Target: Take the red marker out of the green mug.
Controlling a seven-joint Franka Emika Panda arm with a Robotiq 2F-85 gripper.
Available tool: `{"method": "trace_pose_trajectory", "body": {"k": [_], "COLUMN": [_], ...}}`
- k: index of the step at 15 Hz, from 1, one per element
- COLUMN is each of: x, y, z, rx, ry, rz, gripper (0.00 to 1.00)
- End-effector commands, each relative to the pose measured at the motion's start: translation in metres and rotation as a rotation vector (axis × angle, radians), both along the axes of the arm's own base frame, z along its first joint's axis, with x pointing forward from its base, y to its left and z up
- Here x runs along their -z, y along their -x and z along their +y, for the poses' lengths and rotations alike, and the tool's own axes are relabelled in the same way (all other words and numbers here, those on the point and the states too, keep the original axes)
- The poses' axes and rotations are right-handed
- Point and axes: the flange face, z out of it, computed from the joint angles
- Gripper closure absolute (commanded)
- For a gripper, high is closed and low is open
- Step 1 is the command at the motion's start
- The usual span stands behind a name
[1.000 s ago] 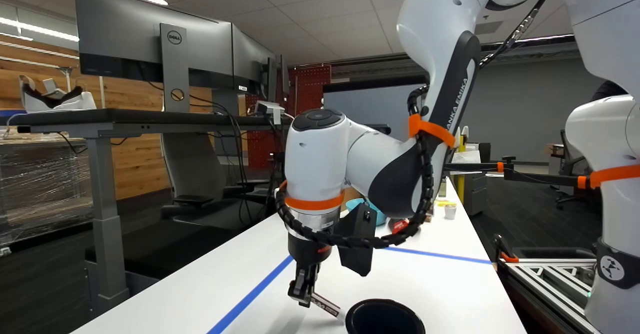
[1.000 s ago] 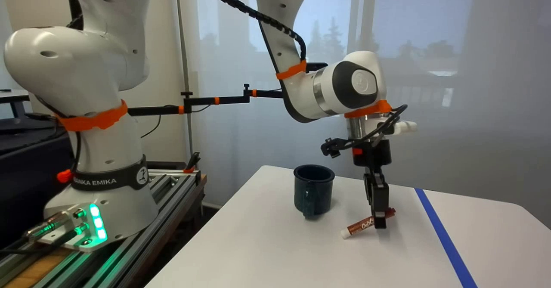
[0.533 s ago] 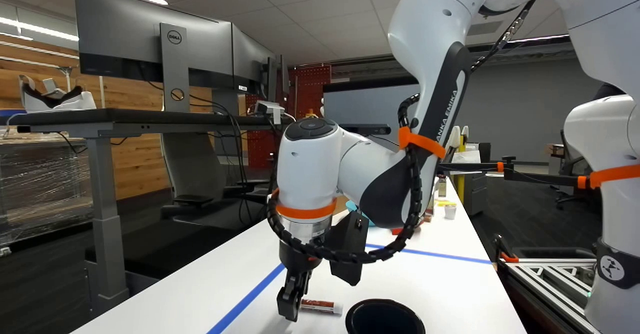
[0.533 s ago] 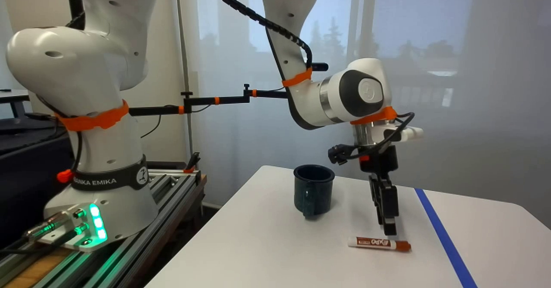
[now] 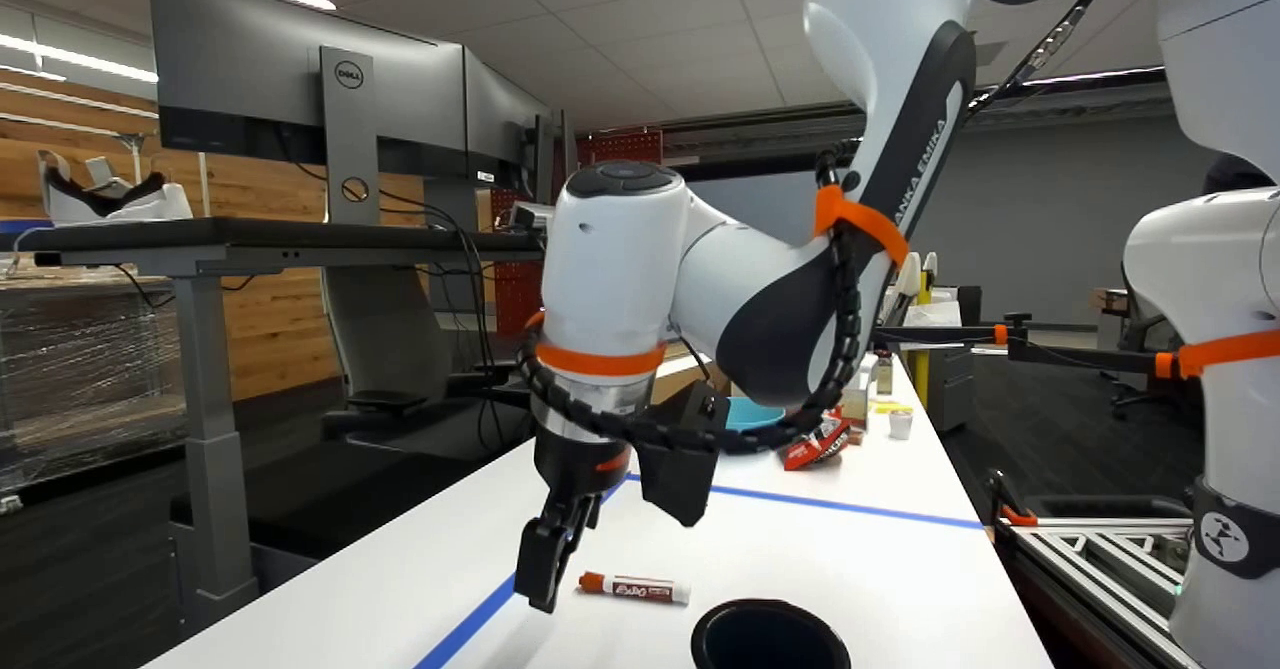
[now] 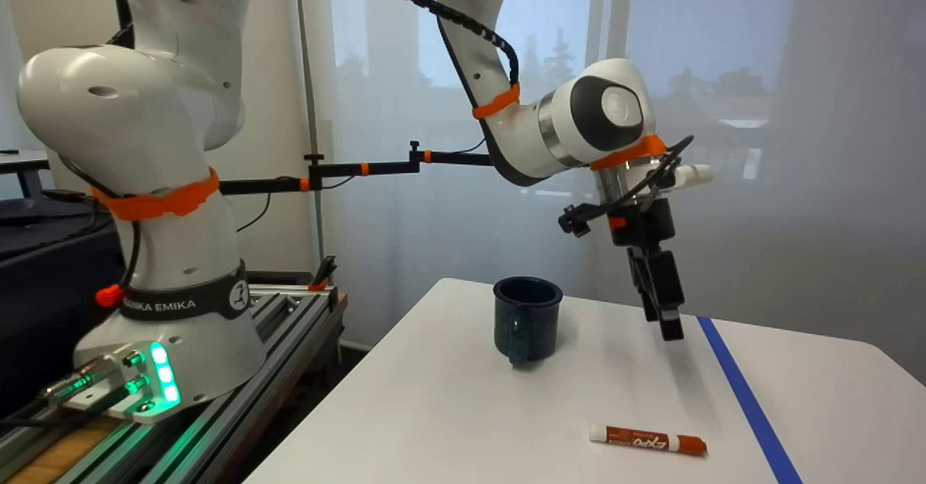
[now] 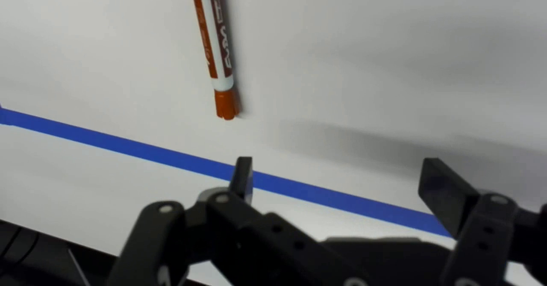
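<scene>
We see hand [image 7: 336, 162] spread wide, grasping nothing, higher than half second ago. Red marker [image 6: 647, 440], slanted at hand one second ago, now lies flat on surface [image 6: 434, 412] (one end toward blue tape [image 6: 746, 397]), apart from upright green mug [image 6: 537, 325].

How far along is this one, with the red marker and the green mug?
Looks done: the red marker lies on the table, apart from the green mug. In hand: nothing; the gripper hangs open above the table. Left: probably only drawing the gripper back, since the marker is already out.
</scene>
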Motion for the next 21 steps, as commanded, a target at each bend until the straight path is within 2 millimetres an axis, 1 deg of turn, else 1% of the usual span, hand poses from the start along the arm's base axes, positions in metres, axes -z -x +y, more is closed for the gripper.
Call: {"method": "trace_pose_trajectory", "body": {"k": [1, 2, 4, 5, 7, 10, 12, 13, 14, 15, 17, 21], "x": [-0.060, -0.075, -0.103, -0.116, -0.136, -0.153, -0.159, -0.158, -0.161, -0.153, -0.157, -0.157], "y": [0.030, 0.037, 0.057, 0.070, 0.097, 0.132, 0.151, 0.157, 0.162, 0.142, 0.151, 0.155], "z": [0.005, 0.006, 0.008, 0.010, 0.016, 0.023, 0.023, 0.021, 0.018, 0.023, 0.018, 0.018], "rx": [0.058, 0.071, 0.106, 0.129, 0.153, 0.134, 0.109, 0.086, 0.094, 0.118, 0.105, 0.098], "ry": [0.023, 0.033, 0.048, 0.047, -0.009, -0.150, -0.249, -0.319, -0.345, -0.277, -0.320, -0.327], "rz": [-0.046, -0.056, -0.066, -0.064, -0.046, -0.020, 0.008, 0.050, 0.078, 0.050, 0.072, 0.075], "gripper": [0.00, 0.00, 0.00, 0.00, 0.00, 0.00, 0.00, 0.00, 0.00, 0.00, 0.00, 0.00]}}
